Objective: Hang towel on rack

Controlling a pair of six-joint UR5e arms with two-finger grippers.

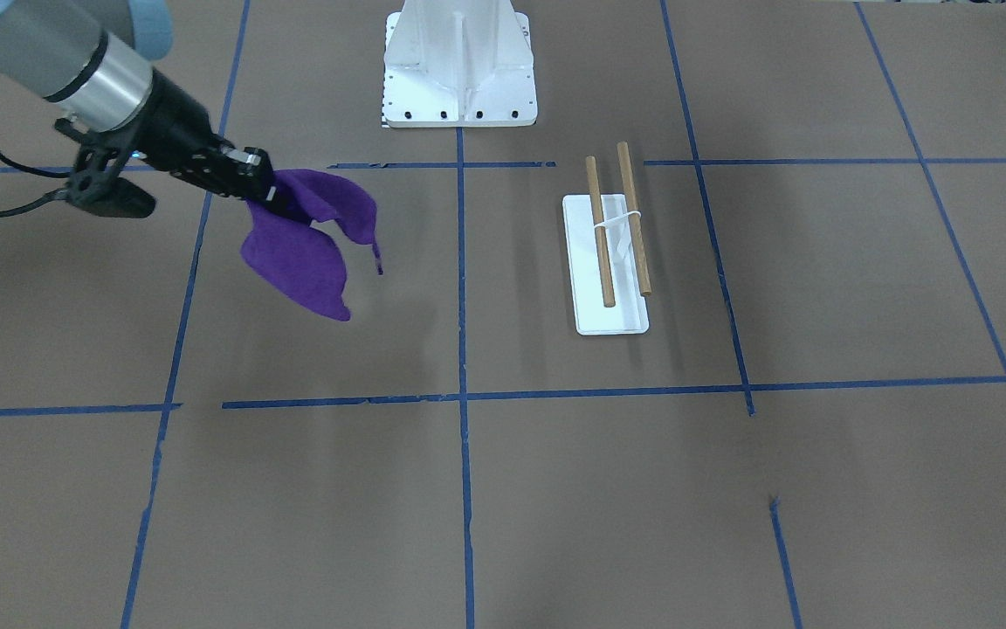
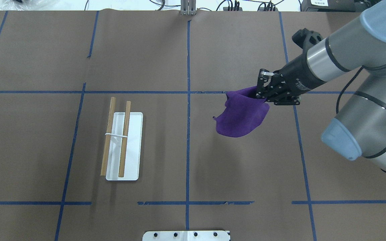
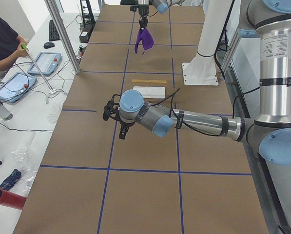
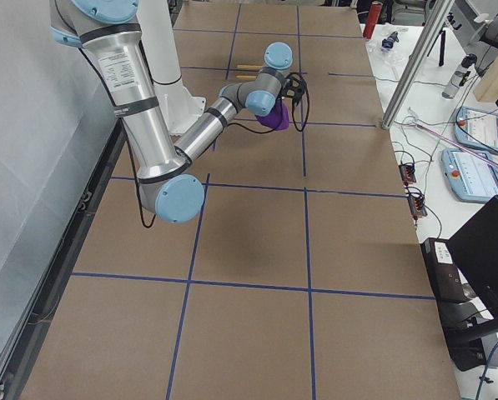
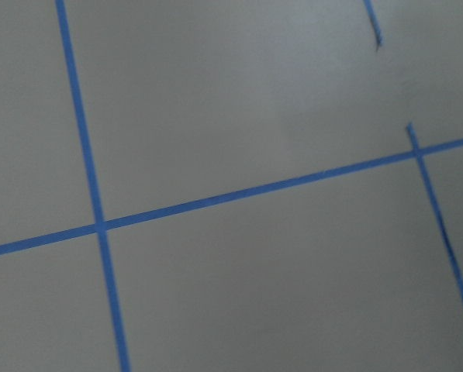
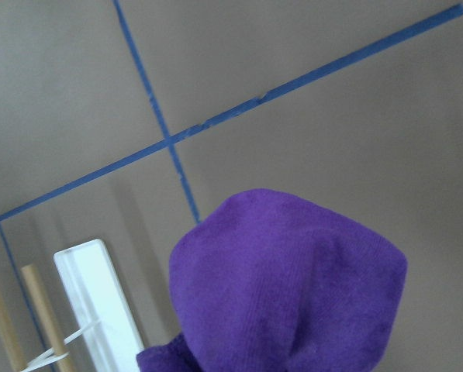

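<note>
- Front view: the right claw [image 1: 272, 194] is clamped on a purple towel [image 1: 306, 245], which hangs in folds above the brown desk [image 1: 555, 489], clear of it. The rack [image 1: 612, 253] stands well apart on the robot's left half. Its two dowels lie level and parallel, with their long axis running from the robot's side toward the camera, roughly along the blue tape [image 1: 462, 262]. A white pedestal [image 1: 459, 70] is at the top edge.
- Overhead: the towel droops from the claw toward the desk's middle. The rack's dowels run front to back over its white base. There is lettering on the right arm, cut off at the edge and not readable as a whole. The print on the claw is too small to read.
- Left side view: the left claw [image 3: 123, 132] points down over the desk, near the rack's end of it. It stands wide open.
- Right side view: the towel shows as a purple bunch at the claw, with the dowels beyond it.
- Left wrist: only desk and tape lines.
- Right wrist: the towel fills the lower middle, with the rack's base and dowels at the lower left.
</note>
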